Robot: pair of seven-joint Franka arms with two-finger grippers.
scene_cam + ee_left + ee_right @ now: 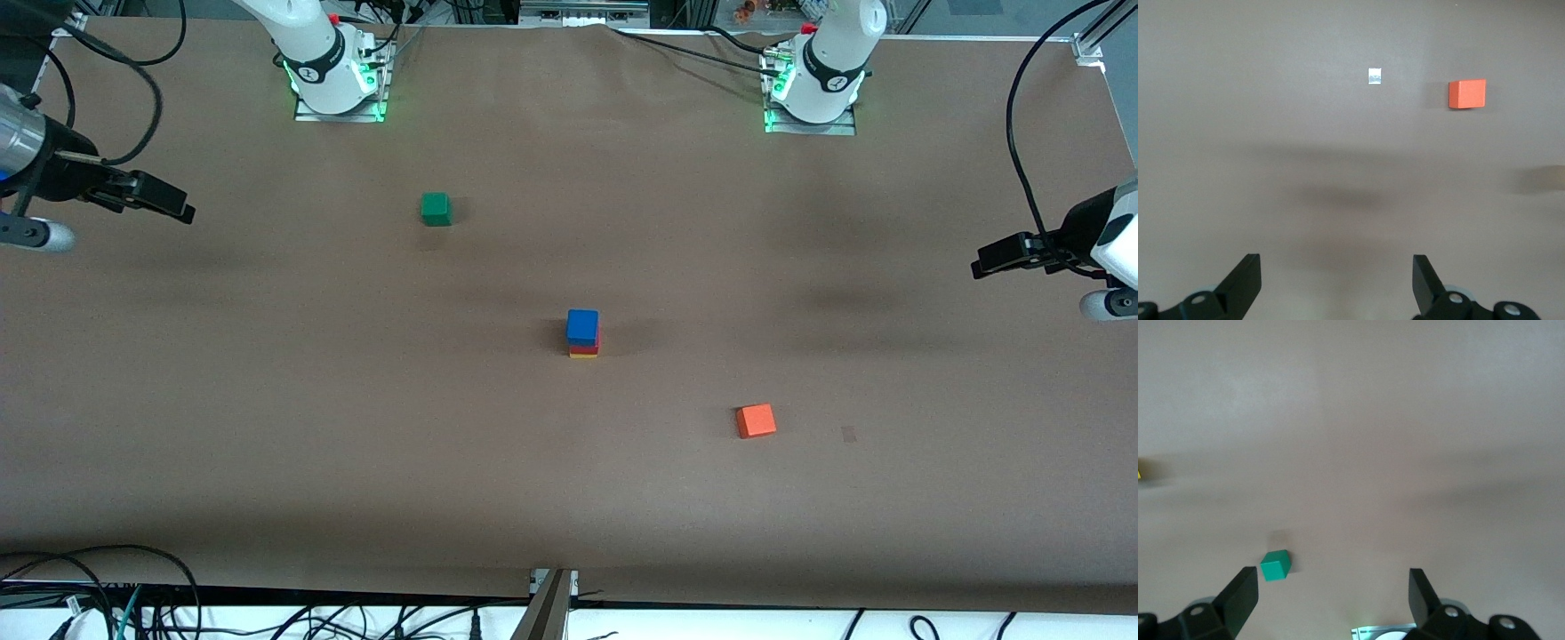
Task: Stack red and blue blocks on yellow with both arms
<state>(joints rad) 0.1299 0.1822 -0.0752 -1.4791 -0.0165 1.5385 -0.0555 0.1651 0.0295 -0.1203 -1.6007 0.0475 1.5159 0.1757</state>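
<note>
A stack of three cubes stands at the middle of the table: the blue block (582,325) on top, the red block (584,348) under it, the yellow cube (583,356) at the bottom, only a thin edge showing. My left gripper (978,267) hangs open and empty in the air at the left arm's end of the table; its fingers (1245,280) stand wide apart in its wrist view. My right gripper (188,213) hangs open and empty at the right arm's end, fingers (1241,593) wide apart. A sliver of the yellow cube (1139,475) shows at the edge of the right wrist view.
A green cube (436,209) lies farther from the front camera than the stack, toward the right arm's base; it also shows in the right wrist view (1275,565). An orange cube (756,420) lies nearer the camera, toward the left arm's end, seen too in the left wrist view (1467,94).
</note>
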